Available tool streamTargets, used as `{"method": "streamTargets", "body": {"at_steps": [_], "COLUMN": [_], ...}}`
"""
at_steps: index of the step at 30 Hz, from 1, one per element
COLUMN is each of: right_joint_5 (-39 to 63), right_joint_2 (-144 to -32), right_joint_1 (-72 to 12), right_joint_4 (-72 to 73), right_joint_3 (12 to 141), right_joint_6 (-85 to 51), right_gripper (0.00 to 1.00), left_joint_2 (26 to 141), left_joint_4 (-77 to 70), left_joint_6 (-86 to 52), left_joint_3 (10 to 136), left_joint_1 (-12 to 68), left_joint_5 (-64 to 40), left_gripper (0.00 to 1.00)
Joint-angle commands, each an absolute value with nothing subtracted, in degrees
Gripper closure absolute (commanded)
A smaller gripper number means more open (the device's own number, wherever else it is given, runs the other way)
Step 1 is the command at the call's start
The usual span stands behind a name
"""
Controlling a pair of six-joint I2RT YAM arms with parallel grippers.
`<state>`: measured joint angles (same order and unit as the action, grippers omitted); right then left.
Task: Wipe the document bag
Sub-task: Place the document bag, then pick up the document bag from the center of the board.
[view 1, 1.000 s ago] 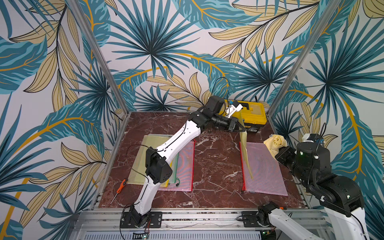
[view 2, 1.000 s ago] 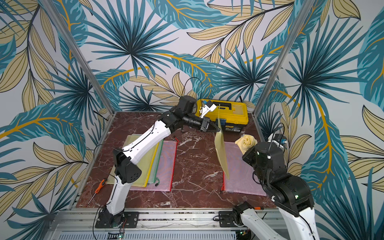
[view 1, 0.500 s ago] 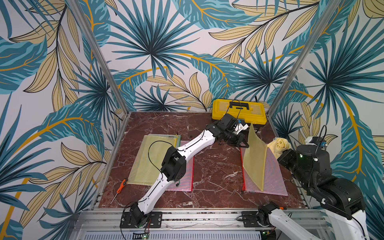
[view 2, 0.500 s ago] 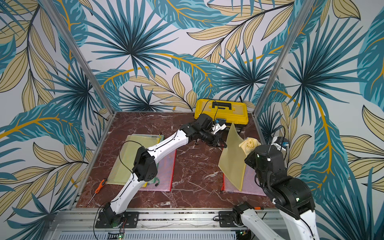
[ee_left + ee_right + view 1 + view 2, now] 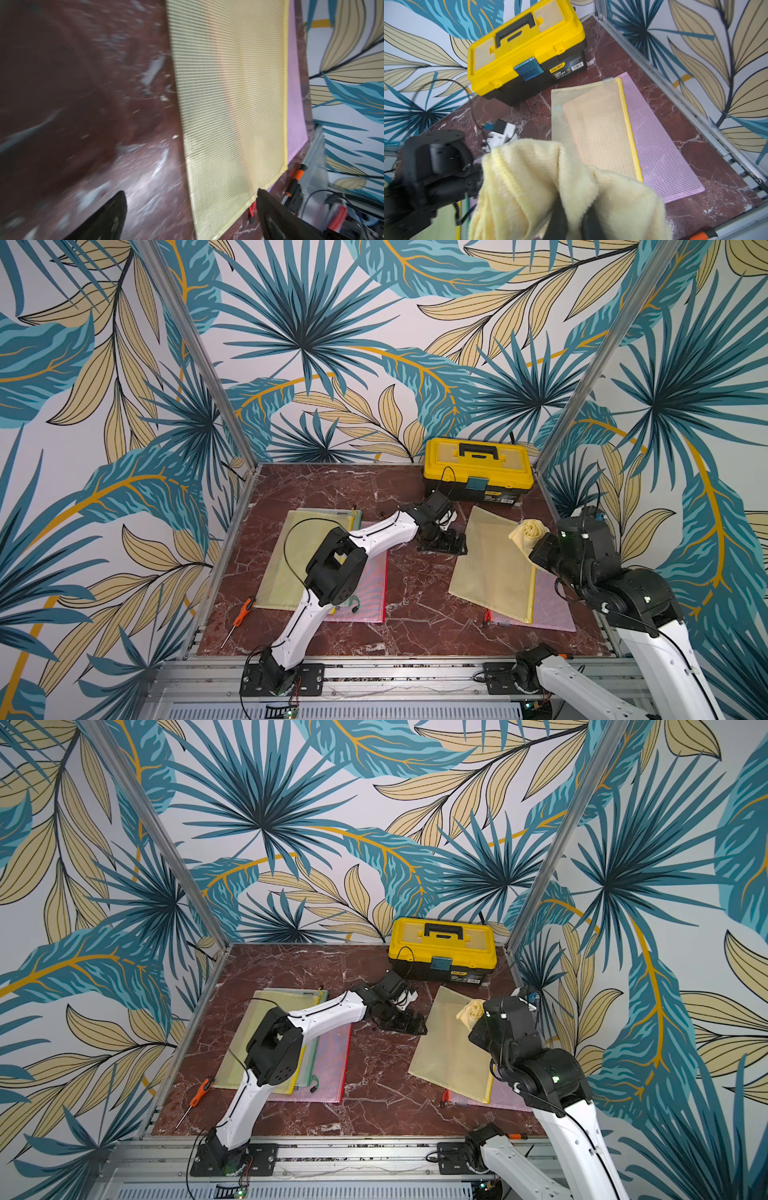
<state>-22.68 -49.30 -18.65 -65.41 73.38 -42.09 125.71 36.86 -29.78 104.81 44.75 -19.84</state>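
The yellow mesh document bag (image 5: 494, 564) (image 5: 451, 1048) lies flat at the right of the table, partly covering a pink mesh bag (image 5: 552, 610) (image 5: 664, 155). My left gripper (image 5: 446, 541) (image 5: 191, 193) stands open just off the yellow bag's left edge, low over the marble, with nothing between its fingers. The bag (image 5: 228, 104) fills much of the left wrist view. My right gripper (image 5: 574, 220) is shut on a bunched pale yellow cloth (image 5: 542, 182) (image 5: 525, 533), held above the bag's far right part (image 5: 591, 124).
A yellow and black toolbox (image 5: 478, 472) (image 5: 525, 54) stands at the back right. A stack of mesh bags (image 5: 291, 556) lies on the left under the left arm. An orange screwdriver (image 5: 241, 614) rests by the left frame rail. Aluminium posts and patterned walls close in the table.
The yellow bag hung upright from my left gripper, then came down flat onto the pink bag. My left gripper has let go, opened and dropped low. The right arm barely moved.
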Motion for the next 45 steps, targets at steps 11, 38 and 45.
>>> {"method": "streamTargets", "body": {"at_steps": [11, 38, 45], "right_joint_5": [-9.62, -6.41, -6.32], "right_joint_2": [-58.67, -62.59, -62.13], "right_joint_1": [-18.52, -18.54, -18.54], "right_joint_4": [-54.19, -53.18, -53.53], "right_joint_3": [67.23, 65.38, 64.62], "right_joint_6": [-40.48, -40.67, -40.88], "right_gripper": [1.0, 1.0, 1.0], "left_joint_2": [109.68, 107.62, 86.79], "left_joint_4": [43.91, 44.82, 46.16], "left_joint_6": [-33.88, -31.63, -26.55], "left_joint_3": [80.13, 79.64, 76.21], "left_joint_1": [38.94, 38.16, 27.96], "left_joint_5": [-0.35, -2.31, -13.35], "left_gripper": [0.24, 1.0, 1.0]}}
